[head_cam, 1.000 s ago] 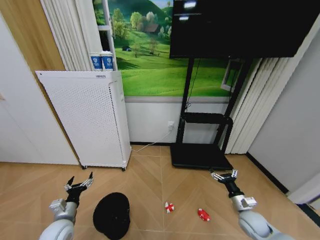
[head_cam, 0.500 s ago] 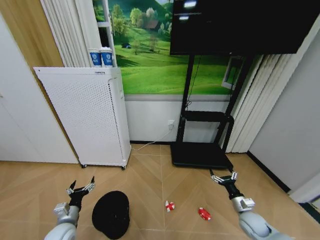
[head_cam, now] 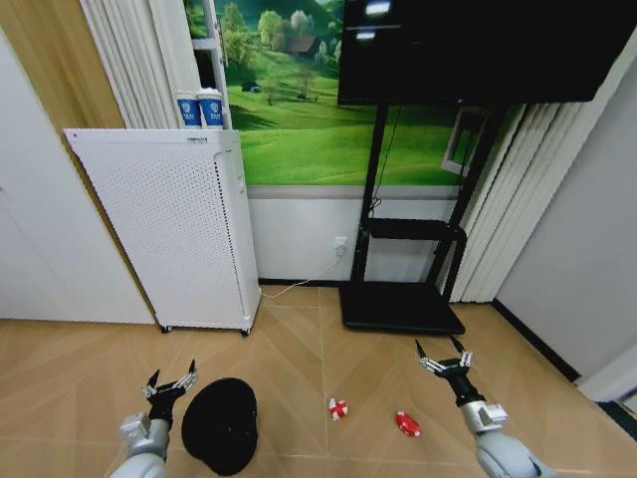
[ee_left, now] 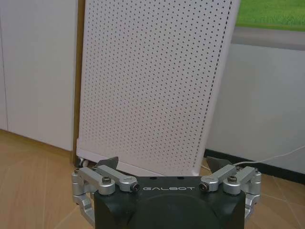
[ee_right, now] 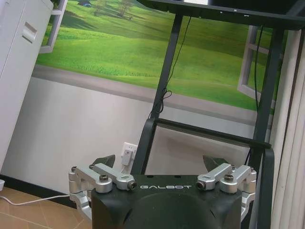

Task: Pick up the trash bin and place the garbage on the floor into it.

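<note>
Our left end effector [head_cam: 169, 382] hovers spread wide and empty beside the trash bin [head_cam: 220, 425]; our right end effector [head_cam: 445, 359], equally wide and empty, hangs in front of the black stand.

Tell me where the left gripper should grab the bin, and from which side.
Probably the rim. The bin stands upright on the floor, mouth up, bag lining the edge, so a finger could go inside and one outside. The open left gripper is just to its left, so come from above on that near side.
</note>
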Available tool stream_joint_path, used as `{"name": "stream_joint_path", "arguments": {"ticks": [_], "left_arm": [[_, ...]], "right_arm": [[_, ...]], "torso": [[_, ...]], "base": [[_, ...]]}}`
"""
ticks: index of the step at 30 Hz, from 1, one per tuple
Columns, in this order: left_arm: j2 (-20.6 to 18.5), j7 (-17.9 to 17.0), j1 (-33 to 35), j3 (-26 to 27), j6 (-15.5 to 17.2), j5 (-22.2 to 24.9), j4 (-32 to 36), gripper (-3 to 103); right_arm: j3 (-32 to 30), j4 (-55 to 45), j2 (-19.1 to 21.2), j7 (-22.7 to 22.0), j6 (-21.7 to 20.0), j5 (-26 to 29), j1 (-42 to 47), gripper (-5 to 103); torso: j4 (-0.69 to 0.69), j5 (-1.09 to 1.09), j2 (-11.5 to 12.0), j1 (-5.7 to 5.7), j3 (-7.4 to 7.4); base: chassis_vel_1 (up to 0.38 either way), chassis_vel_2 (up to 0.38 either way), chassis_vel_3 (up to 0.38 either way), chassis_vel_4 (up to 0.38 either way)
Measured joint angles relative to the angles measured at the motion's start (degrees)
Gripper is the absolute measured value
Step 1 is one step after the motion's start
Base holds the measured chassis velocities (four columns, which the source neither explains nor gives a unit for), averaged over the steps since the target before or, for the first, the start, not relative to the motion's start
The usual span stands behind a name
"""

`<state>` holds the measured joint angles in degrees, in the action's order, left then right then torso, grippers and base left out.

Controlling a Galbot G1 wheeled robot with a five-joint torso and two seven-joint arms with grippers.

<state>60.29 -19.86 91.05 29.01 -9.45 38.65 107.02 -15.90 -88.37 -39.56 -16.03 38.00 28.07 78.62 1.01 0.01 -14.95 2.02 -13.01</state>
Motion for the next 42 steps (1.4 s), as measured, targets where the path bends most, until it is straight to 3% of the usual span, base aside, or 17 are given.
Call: {"name": "stream_joint_path", "arguments": {"ticks": [6, 16, 28, 42], "left_arm": [[3.5, 2.2, 5.4, -1.8, -1.3, 1.3, 1.3, 100], [7.4, -2.7, 12.2, -2.3, 0.6, 4.9, 6.2, 100], [5.4, -2.3, 16.5, 1.8, -0.1, 5.6, 5.8, 100], [1.5, 2.2, 12.9, 2.5, -1.1, 8.3, -3.7, 100]], "right_arm": [[-0.6, 0.5, -0.1, 0.0, 0.1, -0.1, 0.7, 100], [-1.5, 1.3, -0.2, -0.1, 0.3, -0.7, 1.5, 100], [-2.0, 2.9, -2.3, -0.1, 1.0, -1.6, 2.0, 100], [-3.3, 4.1, -3.5, 0.3, 1.9, -1.9, 3.5, 100]], "torso": [[-0.01, 0.0, -0.2, 0.05, -0.11], [0.0, 0.0, -0.4, 0.13, -0.22], [0.01, 0.0, -0.5, 0.18, -0.31], [0.01, -0.02, -0.6, 0.21, -0.36]], "base": [[0.0, 0.0, 0.0, 0.0], [0.0, 0.0, 0.0, 0.0], [0.0, 0.0, 0.0, 0.0], [0.0, 0.0, 0.0, 0.0]]}}
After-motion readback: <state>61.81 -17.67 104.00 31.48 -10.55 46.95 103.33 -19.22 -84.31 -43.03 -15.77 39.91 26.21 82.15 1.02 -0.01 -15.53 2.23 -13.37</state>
